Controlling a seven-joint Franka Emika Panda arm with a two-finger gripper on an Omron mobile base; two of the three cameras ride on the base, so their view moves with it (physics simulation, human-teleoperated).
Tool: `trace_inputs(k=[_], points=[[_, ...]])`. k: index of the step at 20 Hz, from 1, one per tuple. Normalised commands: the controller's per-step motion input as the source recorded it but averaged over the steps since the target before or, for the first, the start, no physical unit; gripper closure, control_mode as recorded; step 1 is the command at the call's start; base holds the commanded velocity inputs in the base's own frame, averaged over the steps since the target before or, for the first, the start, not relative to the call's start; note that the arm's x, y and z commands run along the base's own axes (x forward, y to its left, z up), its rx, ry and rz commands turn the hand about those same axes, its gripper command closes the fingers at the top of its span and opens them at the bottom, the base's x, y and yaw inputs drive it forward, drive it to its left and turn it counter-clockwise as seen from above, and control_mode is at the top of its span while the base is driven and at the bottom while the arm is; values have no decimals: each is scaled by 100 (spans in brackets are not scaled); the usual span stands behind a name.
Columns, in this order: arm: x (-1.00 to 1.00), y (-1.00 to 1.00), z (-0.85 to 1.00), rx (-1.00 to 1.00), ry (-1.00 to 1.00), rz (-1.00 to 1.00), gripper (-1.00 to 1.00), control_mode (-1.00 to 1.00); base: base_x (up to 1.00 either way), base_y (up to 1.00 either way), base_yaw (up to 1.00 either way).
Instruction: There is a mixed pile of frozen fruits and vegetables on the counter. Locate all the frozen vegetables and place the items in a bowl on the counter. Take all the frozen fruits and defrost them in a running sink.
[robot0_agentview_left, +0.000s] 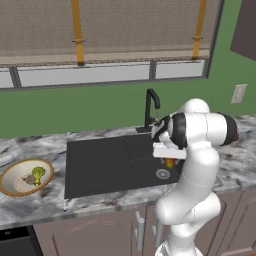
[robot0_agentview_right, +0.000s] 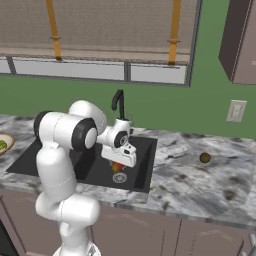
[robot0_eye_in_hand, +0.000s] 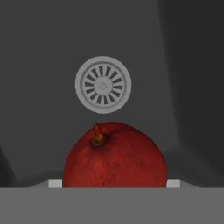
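Note:
My gripper (robot0_agentview_left: 170, 159) (robot0_agentview_right: 118, 163) hangs low over the black sink (robot0_agentview_left: 100, 165) (robot0_agentview_right: 145, 165), shut on the red-orange fruit (robot0_agentview_left: 170, 163) (robot0_agentview_right: 116, 167) (robot0_eye_in_hand: 114, 157). In the hand view the fruit's stem points up, it sits between the fingertips, and the round metal drain (robot0_eye_in_hand: 103, 85) lies just beyond it. The tan-rimmed bowl (robot0_agentview_left: 17, 172) sits on the counter left of the sink. It holds the green broccoli (robot0_agentview_left: 37, 174) and the brownish-grey lump (robot0_agentview_left: 27, 181). A small brown round fruit (robot0_agentview_right: 205, 158) lies on the marble counter (robot0_agentview_right: 200, 190) to the right of the sink.
The tall black faucet (robot0_agentview_left: 150, 107) (robot0_agentview_right: 119, 102) stands at the back rim of the sink, close behind the hand. A green wall with a window runs behind the counter. A wall socket (robot0_agentview_right: 236, 111) is at the right, and a dark cabinet (robot0_agentview_right: 240, 45) hangs above it.

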Motion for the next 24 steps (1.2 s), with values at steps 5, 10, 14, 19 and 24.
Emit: trace_inputs(k=[5,10,14,19,24], points=[[13,10,-16,-11,-9,0,100,-100,0,0,0],[0,0,-53,-3,-7,0,100,-100,0,0,0],[6,3,-41,-3,-6,0,100,-100,0,0,0],[28,0,-22,-5,-4,0,100,-100,0,0,0],[30,0,-33,-1,0,0,100,-100,0,0,0]])
